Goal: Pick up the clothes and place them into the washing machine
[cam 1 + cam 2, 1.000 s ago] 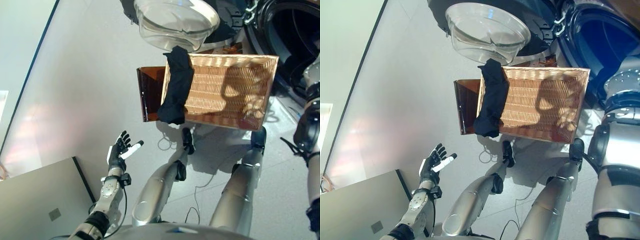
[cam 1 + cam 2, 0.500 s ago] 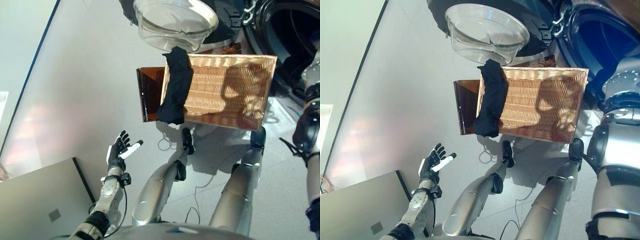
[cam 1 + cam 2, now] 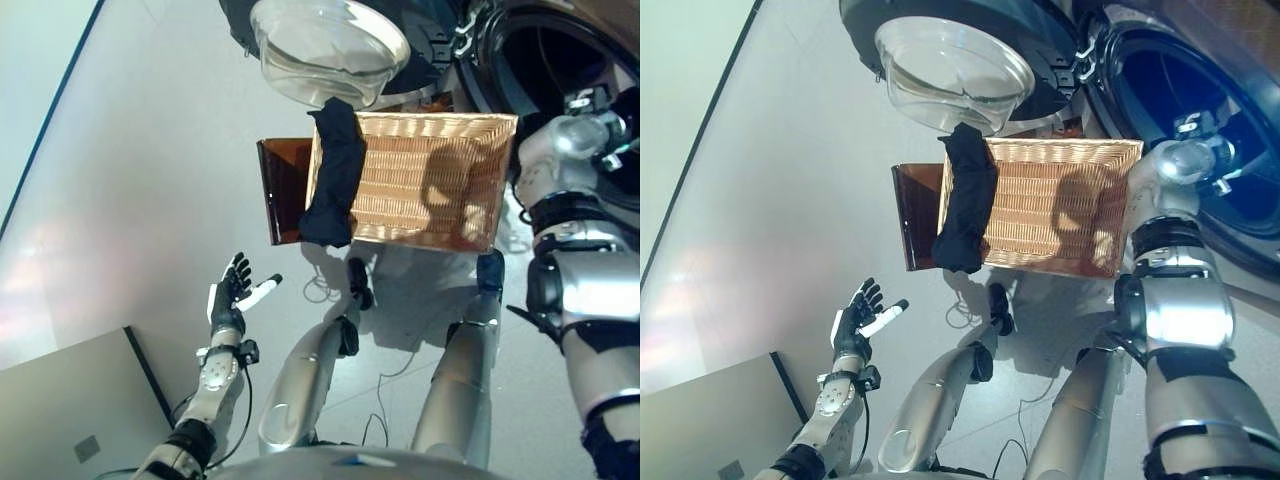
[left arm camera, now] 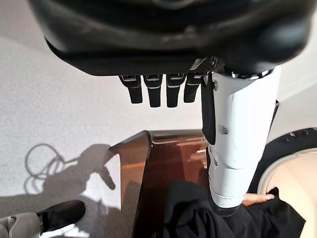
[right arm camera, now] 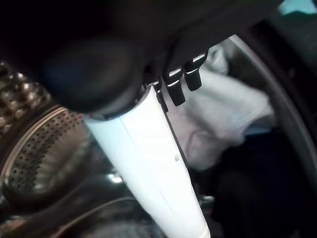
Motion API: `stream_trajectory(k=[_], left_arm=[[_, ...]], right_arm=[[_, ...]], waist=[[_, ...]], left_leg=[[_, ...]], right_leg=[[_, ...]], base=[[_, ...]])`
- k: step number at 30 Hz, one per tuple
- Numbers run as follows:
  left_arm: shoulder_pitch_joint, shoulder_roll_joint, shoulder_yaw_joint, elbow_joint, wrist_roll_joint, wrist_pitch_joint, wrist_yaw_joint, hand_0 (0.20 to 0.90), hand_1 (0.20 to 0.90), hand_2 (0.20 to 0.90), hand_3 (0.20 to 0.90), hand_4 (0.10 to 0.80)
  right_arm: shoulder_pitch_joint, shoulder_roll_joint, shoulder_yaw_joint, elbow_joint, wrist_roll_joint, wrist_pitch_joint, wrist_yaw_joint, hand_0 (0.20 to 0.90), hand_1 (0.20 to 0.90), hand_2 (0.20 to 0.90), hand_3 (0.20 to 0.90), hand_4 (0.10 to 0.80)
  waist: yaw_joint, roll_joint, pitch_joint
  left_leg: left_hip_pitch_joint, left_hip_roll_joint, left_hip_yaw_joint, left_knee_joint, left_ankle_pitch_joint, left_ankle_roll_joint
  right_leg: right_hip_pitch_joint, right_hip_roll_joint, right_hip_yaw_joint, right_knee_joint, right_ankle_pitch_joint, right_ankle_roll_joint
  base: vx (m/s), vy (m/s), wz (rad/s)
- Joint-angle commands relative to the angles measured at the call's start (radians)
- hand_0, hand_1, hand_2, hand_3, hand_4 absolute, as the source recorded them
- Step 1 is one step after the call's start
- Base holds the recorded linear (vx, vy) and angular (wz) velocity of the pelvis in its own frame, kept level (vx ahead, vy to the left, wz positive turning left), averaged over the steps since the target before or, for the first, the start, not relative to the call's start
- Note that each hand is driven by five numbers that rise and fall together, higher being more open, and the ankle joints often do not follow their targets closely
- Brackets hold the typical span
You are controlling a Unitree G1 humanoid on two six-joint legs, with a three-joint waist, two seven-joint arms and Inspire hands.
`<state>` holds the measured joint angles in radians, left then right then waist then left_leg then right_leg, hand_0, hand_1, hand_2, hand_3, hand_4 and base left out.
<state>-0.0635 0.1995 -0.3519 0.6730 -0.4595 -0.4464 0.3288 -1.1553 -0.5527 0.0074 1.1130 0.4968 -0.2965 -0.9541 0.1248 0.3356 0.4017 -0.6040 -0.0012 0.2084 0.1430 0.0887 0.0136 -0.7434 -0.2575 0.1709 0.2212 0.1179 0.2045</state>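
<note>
A dark garment (image 3: 333,172) hangs over the left rim of a wicker basket (image 3: 410,190), with one end trailing down outside it. The washing machine's drum opening (image 3: 560,60) gapes at the upper right. My right arm reaches into that opening. In the right wrist view my right hand (image 5: 163,153) is inside the drum with straight fingers and holds nothing. White clothes (image 5: 223,109) lie in the drum just past those fingers. My left hand (image 3: 232,296) hovers open, low on the left, well clear of the basket.
The machine's round door with its glass bowl (image 3: 320,45) stands open above the basket's far left corner. A brown translucent stand (image 3: 282,185) juts out left of the basket. A grey cabinet top (image 3: 70,410) fills the lower left corner.
My right arm has shifted left in the drum opening. The camera has shifted, sliding the whole scene left. The left hand and the dark garment stay as before.
</note>
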Motion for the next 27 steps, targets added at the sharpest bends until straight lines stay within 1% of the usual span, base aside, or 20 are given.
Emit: stream_trajectory(k=[1,5,7,8,12,13,15,21,22,23,26,27], left_arm=[[0.048,0.097,0.098,-0.042,0.020,-0.072,0.068,0.900,0.900,0.900,0.900,0.800],[0.048,0.092,0.108,-0.037,0.034,-0.074,0.088,0.900,0.900,0.900,0.900,0.800],[0.039,0.080,0.114,-0.018,0.043,-0.073,0.105,0.900,0.900,0.900,0.900,0.800],[0.039,0.081,0.114,-0.017,0.043,-0.074,0.106,0.900,0.900,0.900,0.900,0.800],[0.037,0.071,0.107,-0.011,0.048,-0.076,0.113,0.900,0.900,0.900,0.900,0.800],[0.037,0.071,0.107,-0.012,0.049,-0.076,0.113,0.900,0.900,0.900,0.900,0.800],[0.032,0.067,0.109,-0.003,0.055,-0.074,0.124,0.900,0.900,0.900,0.900,0.800],[0.022,0.052,0.122,0.015,0.066,-0.075,0.144,0.900,0.900,0.900,0.900,0.800],[0.023,0.050,0.130,0.011,0.075,-0.076,0.151,0.900,0.900,0.900,0.900,0.800],[0.023,0.048,0.132,0.011,0.080,-0.076,0.153,0.900,0.900,0.900,0.900,0.800],[0.023,0.047,0.135,0.014,0.085,-0.076,0.157,0.900,0.900,0.900,0.900,0.800],[0.024,0.043,0.138,0.019,0.091,-0.077,0.157,0.900,0.900,0.900,0.900,0.800]], right_arm=[[0.027,-0.010,0.078,-0.124,-0.114,-0.025,-0.035,0.900,0.900,0.900,0.900,0.800],[0.098,0.055,0.076,-0.168,-0.168,-0.021,-0.045,0.900,0.900,0.900,0.900,0.800],[0.151,0.107,0.076,-0.197,-0.203,-0.016,-0.052,0.900,0.900,0.900,0.900,0.800],[0.152,0.108,0.075,-0.199,-0.204,-0.015,-0.053,0.900,0.900,0.900,0.900,0.800],[0.202,0.167,0.101,-0.201,-0.251,-0.002,-0.046,0.900,0.900,0.900,0.900,0.800],[0.202,0.167,0.101,-0.202,-0.251,-0.002,-0.047,0.900,0.900,0.900,0.900,0.800],[0.232,0.203,0.112,-0.219,-0.259,-0.005,-0.043,0.900,0.900,0.900,0.900,0.800],[0.312,0.248,0.167,-0.317,-0.350,0.007,-0.046,0.900,0.900,0.900,0.900,0.800],[0.362,0.264,0.202,-0.405,-0.388,0.003,-0.018,0.900,0.900,0.900,0.900,0.800],[0.385,0.266,0.220,-0.447,-0.402,0.000,0.000,0.900,0.900,0.900,0.900,0.800],[0.411,0.269,0.245,-0.487,-0.416,-0.002,0.022,0.900,0.900,0.900,0.900,0.800],[0.437,0.265,0.275,-0.510,-0.452,0.009,0.052,0.900,0.900,0.900,0.900,0.800]], waist=[[0.041,-0.006,-0.054],[0.036,-0.014,-0.046],[0.027,-0.023,-0.040],[0.027,-0.023,-0.041],[0.024,-0.033,-0.037],[0.023,-0.033,-0.037],[0.020,-0.040,-0.036],[0.009,-0.055,-0.031],[0.005,-0.064,-0.028],[0.002,-0.070,-0.025],[-0.002,-0.077,-0.022],[-0.004,-0.089,-0.019]], left_leg=[[-0.077,0.009,0.003,0.007,0.005,-0.070],[-0.076,0.012,0.006,0.009,0.004,-0.068],[-0.077,0.013,0.007,0.009,0.003,-0.068],[-0.077,0.013,0.007,0.009,0.003,-0.068],[-0.074,0.015,0.004,0.012,-0.002,-0.065],[-0.073,0.015,0.004,0.012,-0.002,-0.065],[-0.072,0.017,0.004,0.012,-0.002,-0.064],[-0.069,0.022,0.004,0.014,-0.002,-0.064],[-0.066,0.024,0.004,0.013,0.000,-0.064],[-0.063,0.025,0.005,0.012,0.000,-0.064],[-0.059,0.026,0.004,0.012,0.001,-0.065],[-0.056,0.029,0.001,0.011,0.001,-0.066]], right_leg=[[0.003,0.036,0.011,0.091,-0.123,-0.088],[0.005,0.039,0.011,0.089,-0.120,-0.090],[0.006,0.041,0.008,0.089,-0.119,-0.090],[0.006,0.041,0.008,0.088,-0.119,-0.090],[0.013,0.043,0.006,0.090,-0.124,-0.093],[0.013,0.042,0.006,0.090,-0.124,-0.093],[0.013,0.044,0.005,0.089,-0.123,-0.094],[0.018,0.047,0.001,0.087,-0.120,-0.095],[0.022,0.050,-0.002,0.085,-0.118,-0.095],[0.027,0.051,-0.005,0.083,-0.117,-0.094],[0.032,0.052,-0.007,0.082,-0.116,-0.094],[0.039,0.052,-0.011,0.079,-0.114,-0.093]], base=[[0.000,0.000,0.00],[0.000,0.000,0.00],[0.004,-0.003,-0.02],[0.020,-0.004,-0.05],[0.005,0.000,-0.01],[0.000,0.000,0.00],[0.000,0.000,0.00],[0.004,-0.002,0.02],[0.005,-0.015,0.05],[0.005,-0.015,0.03],[0.000,0.000,0.00],[0.000,0.000,0.00]])
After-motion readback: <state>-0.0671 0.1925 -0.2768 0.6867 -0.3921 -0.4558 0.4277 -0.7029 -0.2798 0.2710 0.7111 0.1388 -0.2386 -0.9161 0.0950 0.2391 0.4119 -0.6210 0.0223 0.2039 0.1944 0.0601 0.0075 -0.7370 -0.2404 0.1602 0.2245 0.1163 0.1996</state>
